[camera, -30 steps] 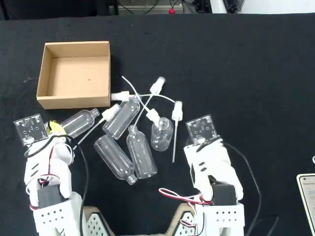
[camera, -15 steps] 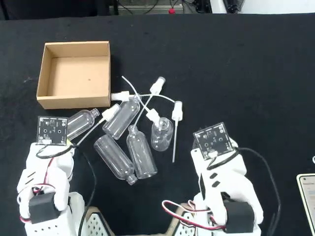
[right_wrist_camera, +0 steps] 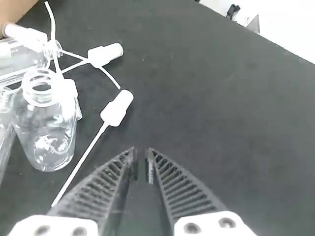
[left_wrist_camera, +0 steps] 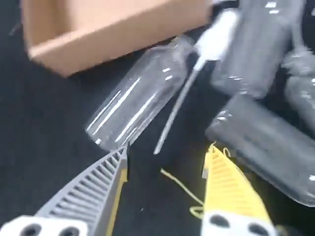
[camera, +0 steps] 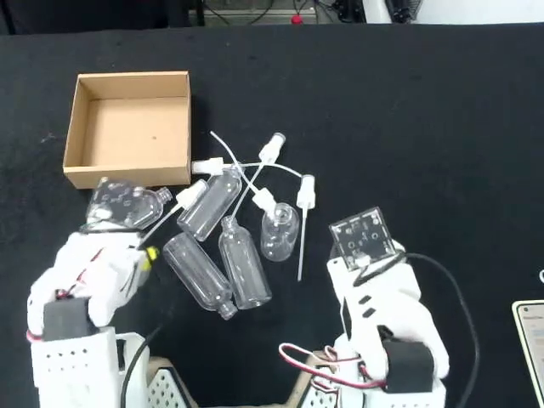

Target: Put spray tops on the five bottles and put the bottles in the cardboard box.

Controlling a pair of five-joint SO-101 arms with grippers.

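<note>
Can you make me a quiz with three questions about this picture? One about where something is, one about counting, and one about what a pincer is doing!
1. In the high view, where is the box?
A. upper left
B. lower right
C. centre

2. How many bottles are there?
A. three
B. five
C. eight

3. The left pincer is:
A. open
B. shut on a bottle
C. shut on a top

Answers:
1 A: the box sits up and left of the bottles.
2 B: four lie flat and one stands.
3 A: its jaws stand apart, holding nothing.
</note>
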